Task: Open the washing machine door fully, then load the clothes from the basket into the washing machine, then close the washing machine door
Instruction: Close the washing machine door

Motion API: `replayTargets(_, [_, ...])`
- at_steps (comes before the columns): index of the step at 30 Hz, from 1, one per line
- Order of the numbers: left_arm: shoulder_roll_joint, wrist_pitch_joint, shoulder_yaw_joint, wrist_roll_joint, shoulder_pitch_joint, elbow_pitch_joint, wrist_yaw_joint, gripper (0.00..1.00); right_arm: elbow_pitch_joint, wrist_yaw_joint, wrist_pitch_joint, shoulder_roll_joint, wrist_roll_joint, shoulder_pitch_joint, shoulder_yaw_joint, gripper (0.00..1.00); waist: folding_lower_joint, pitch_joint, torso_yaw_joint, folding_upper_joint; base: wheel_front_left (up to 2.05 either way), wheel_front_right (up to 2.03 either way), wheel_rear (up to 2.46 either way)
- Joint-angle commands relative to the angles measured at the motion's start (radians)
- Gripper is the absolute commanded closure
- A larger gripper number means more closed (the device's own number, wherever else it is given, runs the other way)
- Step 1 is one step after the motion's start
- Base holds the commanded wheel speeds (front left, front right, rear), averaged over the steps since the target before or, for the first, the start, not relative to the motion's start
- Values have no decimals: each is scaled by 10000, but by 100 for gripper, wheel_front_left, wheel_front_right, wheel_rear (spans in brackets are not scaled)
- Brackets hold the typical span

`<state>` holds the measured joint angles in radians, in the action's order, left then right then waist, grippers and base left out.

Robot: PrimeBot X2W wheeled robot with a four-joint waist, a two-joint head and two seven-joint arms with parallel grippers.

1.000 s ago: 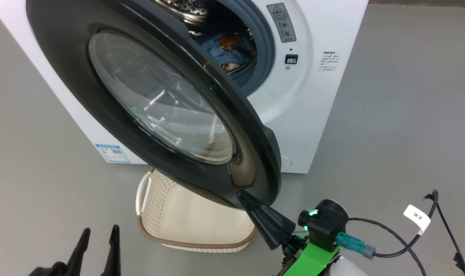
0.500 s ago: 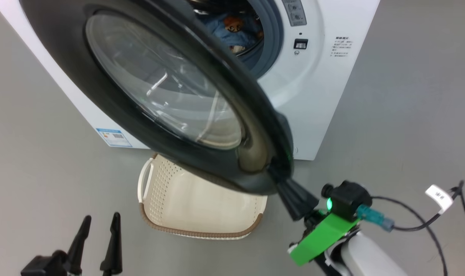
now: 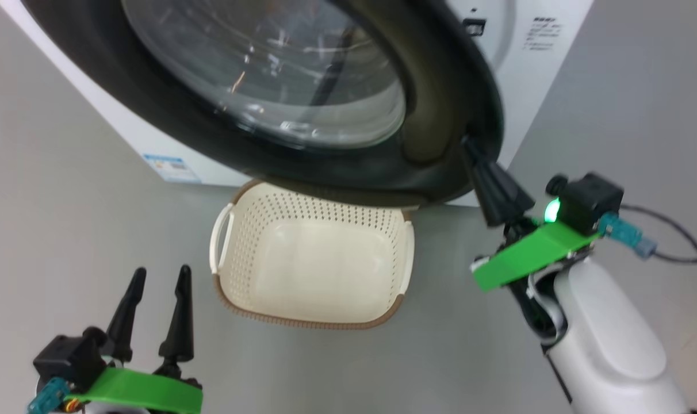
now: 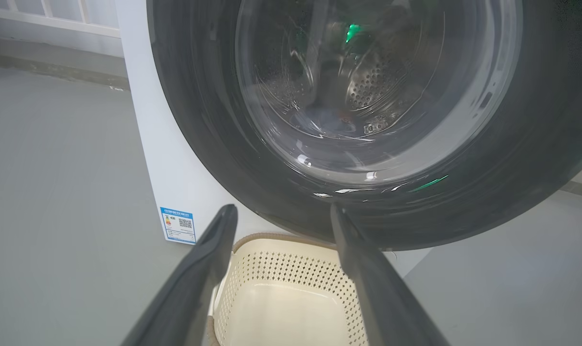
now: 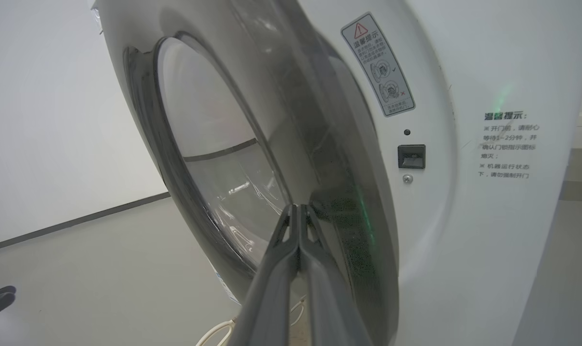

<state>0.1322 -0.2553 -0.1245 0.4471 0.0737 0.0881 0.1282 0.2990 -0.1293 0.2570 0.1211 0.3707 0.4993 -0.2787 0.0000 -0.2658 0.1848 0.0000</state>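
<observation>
Right gripper (image 3: 470,148): fingers closed, empty, tips at the black rim edge of the washing machine door (image 3: 268,63). Door stands partly open from the washing machine (image 3: 547,75). Left gripper (image 3: 161,270): fingers spread, holding nothing. Basket (image 3: 311,323) on floor beneath door. Bluish blur behind glass, possibly the clothes (image 4: 327,117).

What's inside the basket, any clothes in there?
No clothes visible: the basket shows a bare cream floor and perforated walls. Part of its far edge is hidden under the overhanging washing machine door.
</observation>
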Motion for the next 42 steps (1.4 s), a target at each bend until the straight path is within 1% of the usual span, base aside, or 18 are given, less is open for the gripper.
replayTargets(1, [121,-65,277,45,406,-315,25,0,-70,-14,48,-101,-96,482,-33,100,0,-379,264,0,0,0,0])
replayTargets(10, [-26,-65,-17,133,923,-559,25,0,711,-14,48,-105,-314,1905,976,100,0,-1055,729,0,0,0,0])
replayTargets(16, [-55,-65,-114,181,1137,-642,25,0,1010,-14,48,-145,-364,2612,1289,100,0,-1284,831,0,0,0,0])
replayTargets(24, [-60,-65,-235,213,1337,-717,25,0,1255,-14,48,-268,-391,3335,1991,100,0,-1516,935,0,0,0,0])
replayTargets(28, [-48,-65,-247,214,1347,-666,25,0,1224,-14,48,-342,-463,3356,1940,100,0,-1489,923,0,0,0,0])
replayTargets(33, [-15,-65,-126,203,1243,-423,25,0,1106,-14,48,-392,-437,2718,1550,100,0,-1216,772,0,0,0,0])
replayTargets(35, [17,-65,-40,189,1165,-314,25,0,1075,-14,48,-400,-410,2342,1410,82,0,-1051,666,0,0,0,0])
replayTargets(37, [55,-65,62,175,1084,-184,25,0,1051,-14,48,-404,-385,1934,1332,55,0,-875,543,0,0,0,0])
replayTargets(39, [129,-65,66,206,1014,-24,25,0,1068,-14,48,-397,-388,1519,1258,21,0,-691,414,0,0,0,0])
replayTargets(40, [171,-65,86,220,980,48,25,0,1073,-14,48,-397,-379,1314,1238,0,0,-591,344,0,0,0,0])
replayTargets(42, [252,-65,144,273,921,200,25,0,1050,-14,48,-406,-338,915,1280,0,0,-402,195,0,0,0,0])
